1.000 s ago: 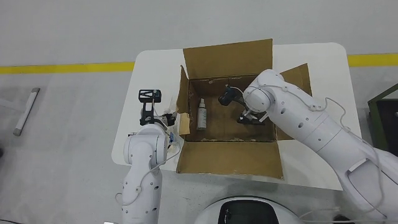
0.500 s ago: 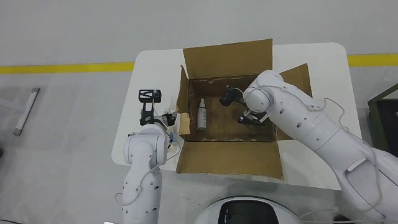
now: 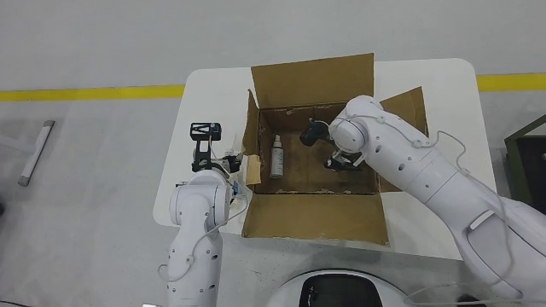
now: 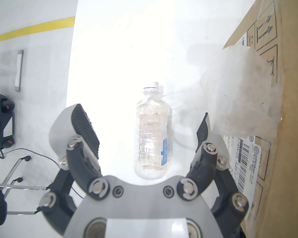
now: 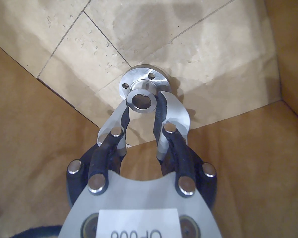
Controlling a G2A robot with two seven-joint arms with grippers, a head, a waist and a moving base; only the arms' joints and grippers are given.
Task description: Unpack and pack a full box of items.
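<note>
Between the right gripper [image 5: 142, 103] jaws sits the metal flange [image 5: 144, 77], hub pinched.

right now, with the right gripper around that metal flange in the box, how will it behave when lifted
The metal flange looks like solid polished steel, so it is probably rigid and heavy for its size. The right gripper pinches only the smooth round hub, so it may slip or swivel. If dropped on edge, its round rim could roll across the box floor.

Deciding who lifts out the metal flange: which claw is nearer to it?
Right. The right claw grips the metal flange inside the box; the left claw hangs open outside it, over a clear bottle.
</note>
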